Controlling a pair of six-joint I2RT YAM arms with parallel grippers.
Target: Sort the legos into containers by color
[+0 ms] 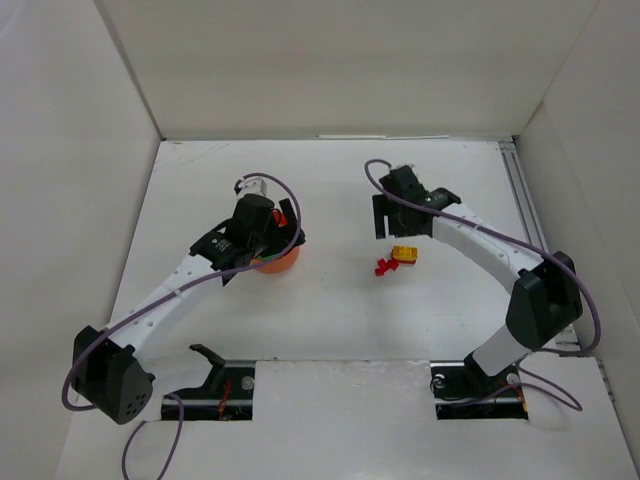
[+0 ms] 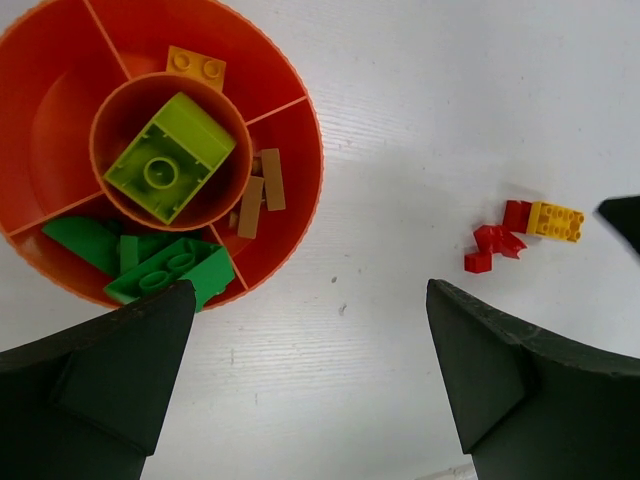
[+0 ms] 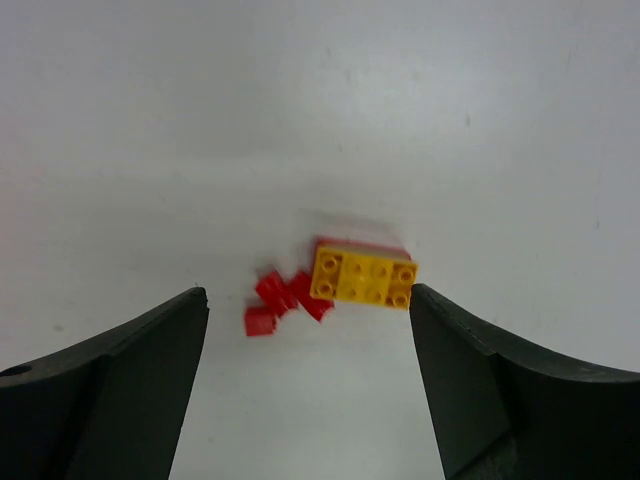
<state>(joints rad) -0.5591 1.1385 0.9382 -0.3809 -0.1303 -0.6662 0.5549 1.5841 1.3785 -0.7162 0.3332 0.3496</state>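
Observation:
The orange-red divided bowl [image 1: 286, 262] sits left of centre, also in the left wrist view [image 2: 40, 130]. Its middle cup holds a lime brick [image 2: 170, 155]. Outer compartments hold a yellow-orange brick [image 2: 195, 68], brown bricks [image 2: 260, 185] and green bricks [image 2: 165, 270]. A yellow brick [image 1: 405, 254] [image 3: 364, 277] lies on the table over a red brick, with small red pieces [image 1: 383, 267] [image 3: 285, 298] beside it. My left gripper [image 1: 272, 235] [image 2: 310, 300] hovers open and empty at the bowl's edge. My right gripper [image 1: 384, 222] [image 3: 308, 293] is open and empty above the yellow and red bricks.
White walls enclose the table on three sides. A metal rail [image 1: 522, 200] runs along the right edge. The tip of the right gripper [image 2: 622, 215] shows at the right edge of the left wrist view.

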